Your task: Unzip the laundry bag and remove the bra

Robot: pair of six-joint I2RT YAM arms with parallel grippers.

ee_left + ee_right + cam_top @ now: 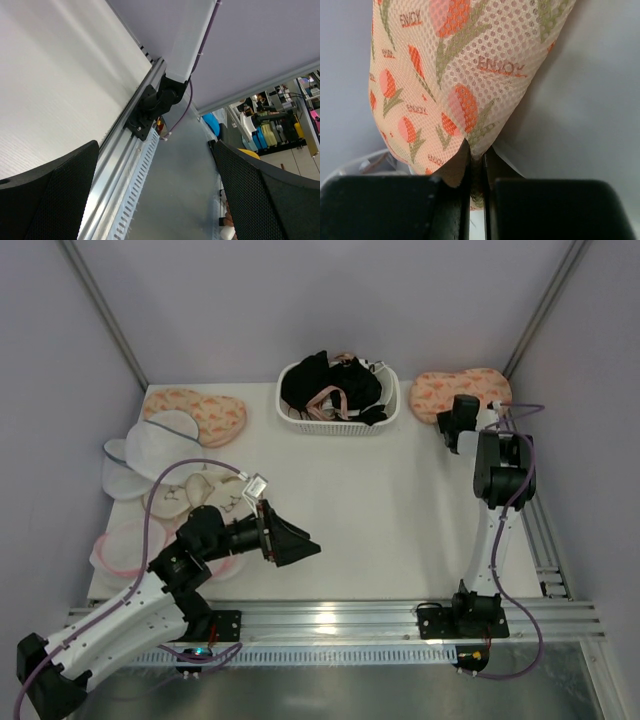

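Note:
The laundry bag point(462, 388), peach mesh with orange tulip print, lies at the back right by the wall. My right gripper point(458, 408) is at its near edge. In the right wrist view the jaws point(477, 167) are shut on a pinched fold of the bag's edge point(455, 75), and the bag hangs up and away from them. The bra is hidden. My left gripper point(305, 545) is open and empty, high over the table at front left, pointing right. Its fingers point(50, 195) frame the front rail in the left wrist view.
A second peach bag point(195, 412) lies at back left. White mesh domed bags point(150, 450) and cream round bags with pink rims point(125, 545) are piled along the left. A white basket point(340, 422) with black garments and pink straps stands at back centre. The metal rail point(330, 620) runs along the front.

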